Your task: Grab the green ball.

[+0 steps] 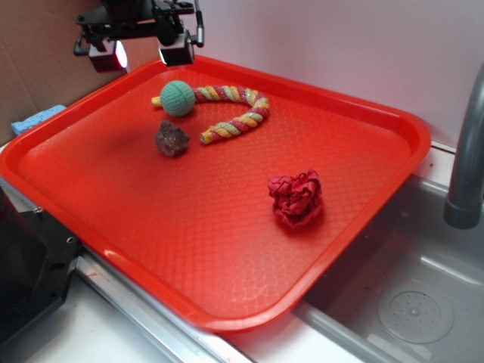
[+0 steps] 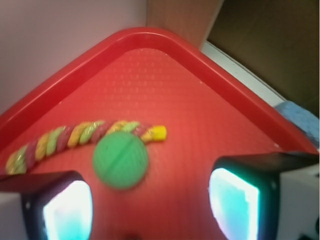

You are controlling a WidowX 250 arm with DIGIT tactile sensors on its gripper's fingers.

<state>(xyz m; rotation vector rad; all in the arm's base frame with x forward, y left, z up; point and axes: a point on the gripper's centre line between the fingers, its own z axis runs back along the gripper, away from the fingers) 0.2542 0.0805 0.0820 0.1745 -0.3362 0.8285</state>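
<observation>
The green ball (image 1: 178, 98) (image 2: 120, 160) lies near the far left corner of the red tray (image 1: 227, 249), up against a twisted red-yellow-pink rope (image 1: 236, 112) (image 2: 65, 140) that curls off to its right. My gripper (image 1: 144, 54) (image 2: 150, 207) hovers above the tray's far edge, up and left of the ball, and is open with nothing between its fingers. In the wrist view the ball sits just ahead of the jaws, nearer the left finger (image 2: 67, 210) than the right finger (image 2: 235, 205).
A brown rough lump (image 1: 172, 139) lies just in front of the ball. A red ruffled fabric wad (image 1: 296, 198) sits toward the tray's right. A blue sponge (image 1: 36, 118) lies off the tray at left; a sink and grey faucet (image 1: 465, 151) are at right.
</observation>
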